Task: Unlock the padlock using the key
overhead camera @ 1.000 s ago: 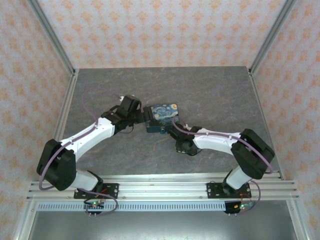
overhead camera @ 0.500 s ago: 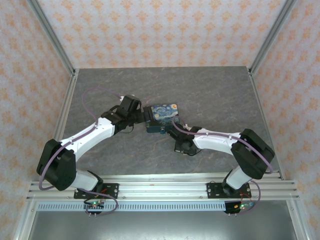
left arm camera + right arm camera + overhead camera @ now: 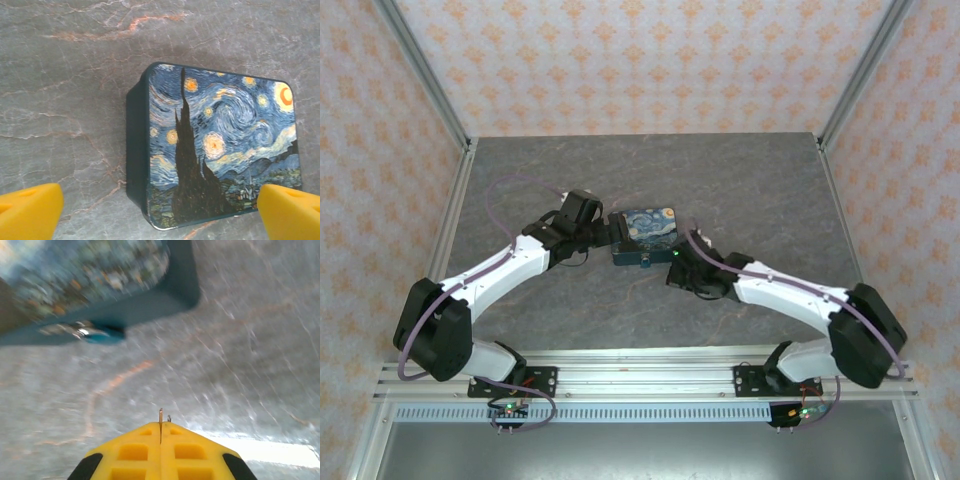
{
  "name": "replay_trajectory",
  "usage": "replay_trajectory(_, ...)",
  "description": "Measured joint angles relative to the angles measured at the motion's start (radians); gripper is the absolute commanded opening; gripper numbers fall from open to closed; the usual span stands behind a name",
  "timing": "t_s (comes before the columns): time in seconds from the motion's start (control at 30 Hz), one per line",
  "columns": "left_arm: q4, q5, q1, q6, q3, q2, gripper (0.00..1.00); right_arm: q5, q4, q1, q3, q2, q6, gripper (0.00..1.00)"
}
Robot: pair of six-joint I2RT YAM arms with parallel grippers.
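Yellow-tipped left gripper (image 3: 160, 215) stood spread above the painted box (image 3: 220, 150), while the right gripper (image 3: 161, 434), apart from the padlock (image 3: 95, 332) on the box's side wall, pinched a thin key (image 3: 160, 415).

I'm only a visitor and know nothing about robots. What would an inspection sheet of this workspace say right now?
Surface: grey marbled table.
Job's things: small padlock at the side wall of the painted box, blurred; key, a thin metal tip, probably the key, sticking out of the right gripper.
Clutter: nothing seen.
Grippers: left gripper, jaws wide open above the box; right gripper, jaws shut on the key, short of the padlock.
Cables: purple cables loop along both arms.
Surroundings: patterned walls, metal frame rail at the near edge.
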Motion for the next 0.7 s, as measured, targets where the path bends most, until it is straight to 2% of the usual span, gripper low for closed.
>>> replay_trajectory(0.13, 0.029, 0.067, 0.006, -0.004, 0.000, 0.000, 1.00, -0.123, 0.147, -0.098, -0.072, -0.061, -0.049, 0.00)
replay_trajectory(0.33, 0.100, 0.216, 0.037, -0.002, 0.010, 0.000, 0.96, -0.374, 0.339, -0.220, -0.125, -0.060, -0.110, 0.00)
replay_trajectory(0.47, 0.136, 0.303, 0.048, 0.003, 0.041, 0.013, 0.88, -0.531, 0.457, -0.276, -0.107, 0.010, -0.134, 0.00)
replay_trajectory(0.7, 0.187, 0.429, 0.058, -0.015, 0.117, 0.099, 0.74, -0.737, 0.558, -0.293, 0.040, 0.204, -0.158, 0.00)
